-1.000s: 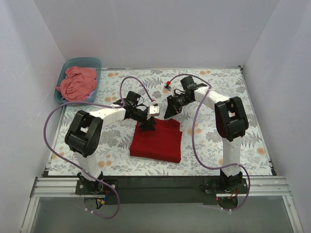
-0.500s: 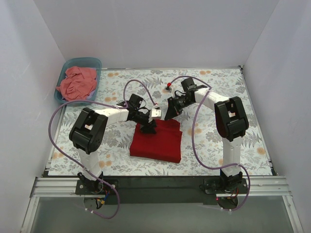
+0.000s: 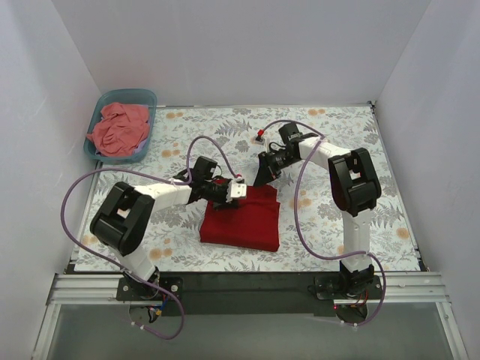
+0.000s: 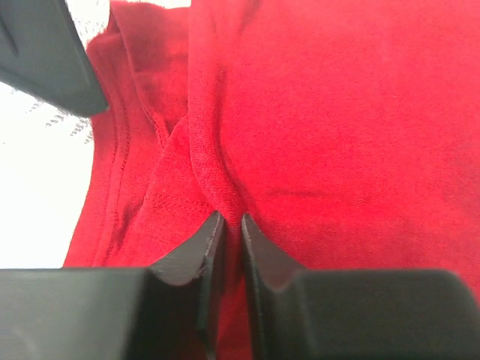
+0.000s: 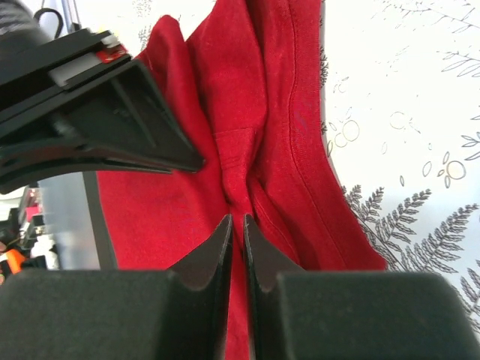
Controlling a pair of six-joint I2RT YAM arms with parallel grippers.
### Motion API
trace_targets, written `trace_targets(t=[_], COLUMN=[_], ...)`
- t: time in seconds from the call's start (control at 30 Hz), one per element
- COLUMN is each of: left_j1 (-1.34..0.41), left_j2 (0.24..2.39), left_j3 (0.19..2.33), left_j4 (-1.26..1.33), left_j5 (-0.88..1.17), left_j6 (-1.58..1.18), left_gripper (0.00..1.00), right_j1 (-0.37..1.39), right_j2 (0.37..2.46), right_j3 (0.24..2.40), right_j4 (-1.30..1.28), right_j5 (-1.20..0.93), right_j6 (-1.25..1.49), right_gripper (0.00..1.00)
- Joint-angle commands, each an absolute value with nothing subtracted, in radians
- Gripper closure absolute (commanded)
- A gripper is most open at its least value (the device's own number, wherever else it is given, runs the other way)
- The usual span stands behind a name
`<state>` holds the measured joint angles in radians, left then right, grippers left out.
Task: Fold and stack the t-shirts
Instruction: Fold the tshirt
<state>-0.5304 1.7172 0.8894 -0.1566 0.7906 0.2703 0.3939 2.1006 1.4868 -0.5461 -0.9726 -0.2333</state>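
Observation:
The crimson red t-shirt [image 3: 244, 217] lies folded in a rough square on the table's middle. My left gripper [image 3: 223, 187] is closing on a ridge of its cloth near the middle of the far part; the wrist view shows the red fold [image 4: 217, 172] between the jaws [image 4: 232, 221]. My right gripper [image 3: 257, 180] is shut on the shirt's far edge, with a pinched red fold [image 5: 236, 180] rising from its jaws [image 5: 238, 221]. The salmon-pink t-shirt [image 3: 118, 129] lies crumpled in the teal tub [image 3: 147, 98] at the far left.
A small red cable plug sits on the right gripper's camera mount. Purple cables loop from both arms. White walls close in the table on three sides.
The left arm has swung lower and nearer, its gripper now near the middle of the shirt's far part. The shirt's far edge has been drawn up slightly. The right gripper has barely shifted.

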Motion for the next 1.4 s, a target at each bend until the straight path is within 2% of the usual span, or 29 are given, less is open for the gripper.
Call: trace_targets(t=[0.0, 0.07, 0.13, 0.83, 1.37], left_j1=[-0.551, -0.568, -0.572, -0.601, -0.554], left_j2=[1.625, 1.597, 1.582, 1.347, 1.552], left_j3=[0.833, 0.787, 0.766, 0.568, 0.684], left_j4=[-0.052, 0.023, 0.055, 0.255, 0.518], left_j5=[0.73, 0.7, 0.695, 0.629, 0.529], left_j6=[0.324, 0.328, 0.345, 0.416, 0.344], left_gripper=[0.89, 0.97, 1.0, 1.0, 1.0], right_j1=[0.393, 0.396, 0.4, 0.486, 0.489], right_j2=[2.115, 2.121, 2.128, 2.302, 2.307], right_j3=[1.523, 1.534, 1.54, 1.571, 1.548], right_j4=[-0.528, -0.52, -0.515, -0.515, -0.563], right_j5=[-1.028, -1.035, -1.046, -1.126, -1.154], right_j6=[-0.21, -0.201, -0.189, -0.239, -0.299], right_gripper=[0.85, 0.85, 0.85, 0.84, 0.83])
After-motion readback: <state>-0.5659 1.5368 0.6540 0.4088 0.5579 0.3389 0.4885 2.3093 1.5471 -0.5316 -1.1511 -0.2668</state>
